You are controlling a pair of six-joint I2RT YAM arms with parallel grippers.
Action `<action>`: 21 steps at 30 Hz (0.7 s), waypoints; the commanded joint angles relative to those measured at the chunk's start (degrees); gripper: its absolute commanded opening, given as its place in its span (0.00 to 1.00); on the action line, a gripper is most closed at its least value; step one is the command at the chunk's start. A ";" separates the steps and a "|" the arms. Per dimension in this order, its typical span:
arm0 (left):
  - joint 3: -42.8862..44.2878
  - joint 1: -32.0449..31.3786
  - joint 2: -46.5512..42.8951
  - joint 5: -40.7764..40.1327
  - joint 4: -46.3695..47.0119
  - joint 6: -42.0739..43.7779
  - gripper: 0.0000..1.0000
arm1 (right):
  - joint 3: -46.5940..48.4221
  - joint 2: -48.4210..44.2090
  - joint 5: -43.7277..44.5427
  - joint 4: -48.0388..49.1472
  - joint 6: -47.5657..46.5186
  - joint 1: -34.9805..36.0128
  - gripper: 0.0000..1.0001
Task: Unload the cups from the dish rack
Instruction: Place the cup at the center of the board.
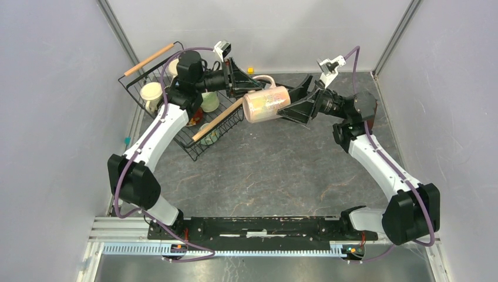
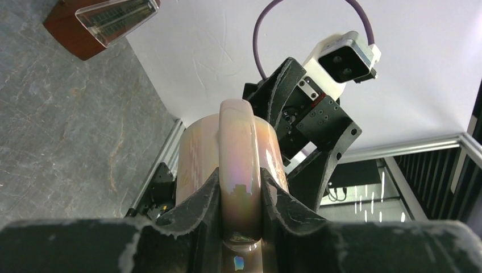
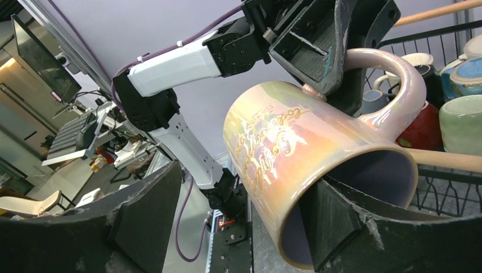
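The pink mug (image 1: 265, 104) hangs on its side above the grey table (image 1: 264, 176), at about 12 o'clock from the table's middle and clear of the rack. I judge it is already lifted out and is now being offered from one arm to the other.

The right pincer (image 3: 244, 193) stands wide open at the mug's mouth. One finger (image 3: 335, 227) reaches inside the opening and the other (image 3: 142, 216) waits outside, well apart from the wall. Whether the inner finger touches the glaze I cannot tell. That straddle looks like preparation for a grip on the rim wall.

The left pincer (image 2: 241, 182) is clamped tight on the handle, a finger on each flank. This is likely why the mug lies level with its open end turned toward 3 o'clock, at the partner.

The right arm rises from its base at 5 o'clock, leans far out over the table and bends at the elbow, so the wrist points toward 9 o'clock. The left arm climbs from 7 o'clock and stretches across the rack (image 1: 189, 143), its wrist turned toward 3 o'clock.

The rack sits farther back at 10 o'clock and has cups left in it — a cream one (image 1: 151, 93) and a pale green one (image 3: 463, 122) among them. The unloading looks well short of done.
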 commanded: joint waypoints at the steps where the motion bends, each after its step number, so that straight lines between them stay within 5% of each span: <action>1: 0.97 -0.66 -3.10 2.44 7.06 2.64 0.02 | 0.35 -2.22 -0.54 -2.40 -2.44 0.61 0.76; 9: 1.04 -1.72 -1.68 2.20 9.35 3.63 0.02 | 2.58 -1.20 0.74 -12.20 -9.40 2.09 0.57; 16: -1.16 -1.92 -1.30 2.91 12.90 3.72 0.02 | 2.88 -2.49 2.67 -17.54 -13.72 2.48 0.03; 18: -2.15 -1.94 -0.89 2.66 14.34 3.06 0.02 | 3.00 -3.16 3.84 -19.90 -15.74 2.65 0.00; 19: -2.92 -1.94 -0.90 2.22 14.61 3.16 0.05 | 2.96 -3.61 4.45 -20.77 -16.48 2.73 0.00; 21: -4.21 -1.92 -1.22 0.99 14.45 4.02 0.27 | 3.25 -4.46 5.83 -23.23 -18.33 2.83 0.00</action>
